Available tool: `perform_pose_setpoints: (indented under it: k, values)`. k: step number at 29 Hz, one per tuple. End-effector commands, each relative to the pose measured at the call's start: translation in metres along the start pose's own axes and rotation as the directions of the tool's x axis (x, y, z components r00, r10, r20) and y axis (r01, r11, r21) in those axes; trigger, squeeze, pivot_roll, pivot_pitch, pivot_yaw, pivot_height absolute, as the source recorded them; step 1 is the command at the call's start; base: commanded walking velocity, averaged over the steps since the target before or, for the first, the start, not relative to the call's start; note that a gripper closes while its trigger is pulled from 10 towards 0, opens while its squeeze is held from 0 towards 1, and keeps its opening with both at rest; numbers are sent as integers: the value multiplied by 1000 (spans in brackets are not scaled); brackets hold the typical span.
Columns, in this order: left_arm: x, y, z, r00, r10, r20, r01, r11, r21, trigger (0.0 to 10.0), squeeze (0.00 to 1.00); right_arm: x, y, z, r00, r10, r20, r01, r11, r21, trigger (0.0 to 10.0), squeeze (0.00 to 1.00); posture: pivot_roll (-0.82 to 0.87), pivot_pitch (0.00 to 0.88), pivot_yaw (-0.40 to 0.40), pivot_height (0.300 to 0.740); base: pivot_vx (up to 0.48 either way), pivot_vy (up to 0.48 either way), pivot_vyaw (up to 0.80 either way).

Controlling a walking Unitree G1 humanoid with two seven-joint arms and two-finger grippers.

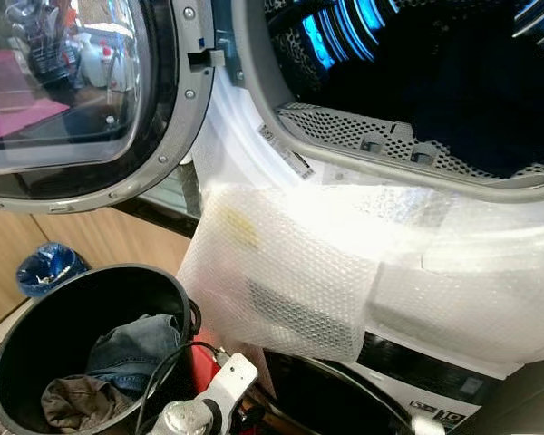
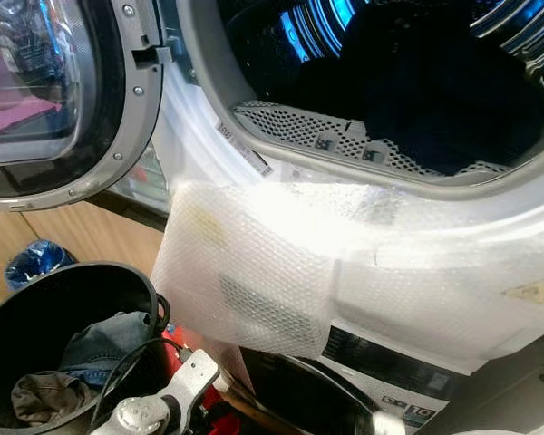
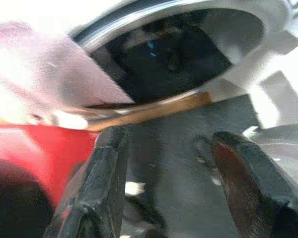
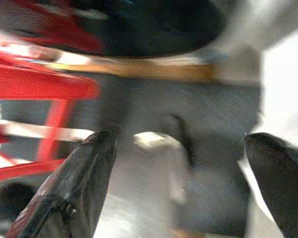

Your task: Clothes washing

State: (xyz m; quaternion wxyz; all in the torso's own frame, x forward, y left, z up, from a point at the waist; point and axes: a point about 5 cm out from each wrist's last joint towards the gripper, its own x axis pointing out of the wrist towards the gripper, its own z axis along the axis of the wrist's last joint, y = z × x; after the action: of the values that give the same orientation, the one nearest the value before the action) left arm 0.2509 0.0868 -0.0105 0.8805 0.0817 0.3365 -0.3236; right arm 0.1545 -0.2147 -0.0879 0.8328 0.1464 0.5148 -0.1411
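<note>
Dark clothes [image 1: 490, 100] lie inside the washer's drum [image 1: 363, 54], whose door [image 1: 82, 100] swings open to the left. Bubble wrap [image 1: 290, 272] covers the washer front [image 2: 490, 308] below. A black bin [image 1: 36, 326] at lower left holds jeans [image 1: 131, 349]. Left gripper [image 3: 169, 188] and right gripper [image 4: 179, 193] hang low, fingers spread wide, empty.

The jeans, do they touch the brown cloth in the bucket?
Touching. In the left eye view the jeans lie against the brown cloth inside the bucket, no gap between.

Drum [image 1: 417, 82] interior dark — contents unreadable, bucket [image 1: 36, 335] cropped, wrist views blurred
</note>
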Motion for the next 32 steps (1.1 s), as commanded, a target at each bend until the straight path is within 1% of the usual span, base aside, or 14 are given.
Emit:
perform_pose_setpoints:
  k: [1, 3, 5, 7, 8, 10, 11, 12, 14, 16, 18, 20, 32]
  values:
    - [6, -6, -20, 997, -31, -70, 27, 998, -55, 10000, 0, 0, -9, -2, 995, -95, -2, 95, 995, 14, 10000, 0, -72, 80, 25, 740, 0, 0, 0]
    - [10, -11, -30, 992, -47, -114, 38, 996, -82, 10000, 0, 1, -9, -5, 992, -124, -5, 124, 992, 19, 10000, 0, -82, 76, 30, 740, 0, 0, 0]
    - [11, -16, -40, 985, -49, -165, 43, 998, -40, 10000, 0, 2, -7, -5, 992, -129, 6, 129, 992, 14, 10000, 0, -97, 75, 34, 740, 0, 0, 0]
    - [13, -20, -45, 979, -70, -190, 70, 998, -5, 10000, 0, 3, -6, -5, 991, -136, 17, 135, 990, 31, 10000, 0, -110, 74, 38, 740, 0, 0, 0]
    - [15, -25, -48, 973, -98, -208, 85, 994, -73, 10000, 0, 4, -6, -6, 988, -155, 16, 154, 986, 66, 10000, 0, -110, 74, 38, 740, 0, 0, 0]
    - [18, -30, -49, 967, -120, -224, 101, 990, -94, 10000, 0, 4, -6, -6, 987, -161, 16, 159, 982, 98, 10000, 0, -106, 74, 31, 740, 0, 0, 0]
    - [18, -32, -53, 958, -116, -262, 113, 993, -26, 10000, 0, 4, -6, -6, 986, -165, 12, 164, 983, 84, 10000, 0, -108, 73, 31, 740, 0, 0, 0]
    - [18, -34, -57, 949, -118, -294, 122, 993, -4, 10000, 0, 4, -5, -6, 986, -164, 8, 163, 984, 73, 10000, 0, -110, 73, 32, 740, 0, 0, 0]
    - [18, -36, -60, 942, -128, -312, 129, 992, -16, 10000, 0, 4, -5, -7, 987, -163, 8, 162, 984, 75, 10000, 0, -106, 71, 30, 740, 0, 0, 0]
    - [18, -36, -61, 938, -136, -319, 143, 990, -1, 10000, 0, 4, -4, -7, 987, -160, 12, 158, 984, 86, 10000, 0, -106, 71, 30, 740, 0, 0, 0]
    - [18, -36, -61, 935, -134, -329, 147, 989, 13, 10000, 0, 5, -3, -6, 988, -152, 16, 150, 986, 74, 10000, 0, -102, 71, 29, 740, 0, 0, 0]
    - [16, -35, -67, 921, -115, -372, 124, 992, -1, 10000, 0, 5, -3, -8, 985, -172, 8, 172, 985, 32, 10000, 0, -102, 71, 29, 740, 0, 0, 0]
    - [16, -35, -67, 921, -115, -372, 124, 992, -1, 10000, 0, 5, -3, -8, 985, -172, 8, 172, 985, 32, 10000, 0, -102, 71, 29, 740, 0, 0, 0]
